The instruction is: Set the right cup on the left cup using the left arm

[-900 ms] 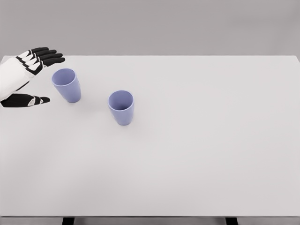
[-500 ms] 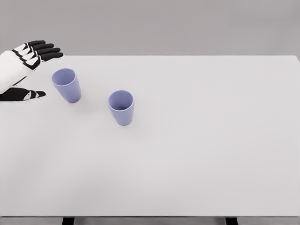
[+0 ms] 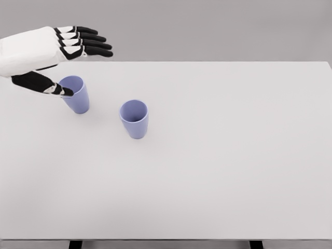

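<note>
Two identical blue cups stand upright on the white table. The left cup is near the table's back left, and the right cup stands a little nearer and to its right. My left hand comes in from the upper left and hovers above the left cup, open, with its black fingers stretched out to the right and its thumb overlapping the left cup's rim in the picture. It holds nothing. The right arm is out of view.
The table's back edge runs just behind the left cup, against a plain grey wall. Dark table legs show under the front edge.
My left hand has risen and moved right, from beside the left cup at the table's left edge to above that cup. Neither cup has moved.
</note>
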`<state>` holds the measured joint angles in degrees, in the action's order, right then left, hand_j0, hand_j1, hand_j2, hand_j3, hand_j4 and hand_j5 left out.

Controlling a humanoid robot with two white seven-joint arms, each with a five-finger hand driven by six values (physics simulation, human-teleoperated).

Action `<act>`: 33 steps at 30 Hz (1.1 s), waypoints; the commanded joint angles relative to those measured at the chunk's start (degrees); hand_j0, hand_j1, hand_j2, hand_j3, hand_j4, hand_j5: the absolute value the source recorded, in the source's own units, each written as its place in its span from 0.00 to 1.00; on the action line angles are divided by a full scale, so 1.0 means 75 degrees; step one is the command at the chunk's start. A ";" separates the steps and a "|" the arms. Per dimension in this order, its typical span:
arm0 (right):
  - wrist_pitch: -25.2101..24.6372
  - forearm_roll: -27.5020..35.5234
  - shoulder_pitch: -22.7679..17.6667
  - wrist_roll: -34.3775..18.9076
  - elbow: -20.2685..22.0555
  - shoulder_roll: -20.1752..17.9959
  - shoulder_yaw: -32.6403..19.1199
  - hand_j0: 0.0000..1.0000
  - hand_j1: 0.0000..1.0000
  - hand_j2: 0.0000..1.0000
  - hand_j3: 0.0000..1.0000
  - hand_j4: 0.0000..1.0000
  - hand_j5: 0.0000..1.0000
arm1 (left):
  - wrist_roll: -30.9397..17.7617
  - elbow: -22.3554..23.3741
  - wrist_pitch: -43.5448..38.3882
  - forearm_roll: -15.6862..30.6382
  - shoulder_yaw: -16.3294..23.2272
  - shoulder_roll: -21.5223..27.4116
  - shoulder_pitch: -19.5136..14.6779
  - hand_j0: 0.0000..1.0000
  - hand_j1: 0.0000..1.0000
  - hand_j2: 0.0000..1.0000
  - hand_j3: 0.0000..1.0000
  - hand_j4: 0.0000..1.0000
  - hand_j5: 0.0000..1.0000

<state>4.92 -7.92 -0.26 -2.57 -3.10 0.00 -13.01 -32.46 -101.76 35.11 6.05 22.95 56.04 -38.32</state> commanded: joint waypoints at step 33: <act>0.0000 0.0002 0.0000 0.0002 0.0003 0.0000 0.0000 1.00 1.00 1.00 1.00 1.00 1.00 | -0.0339 0.0057 -0.2491 -0.1064 0.5647 -0.0652 -0.3446 1.00 1.00 1.00 1.00 1.00 1.00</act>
<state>4.92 -7.91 -0.26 -2.56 -3.13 0.00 -13.01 -35.02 -101.38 16.40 0.53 65.01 51.04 -64.16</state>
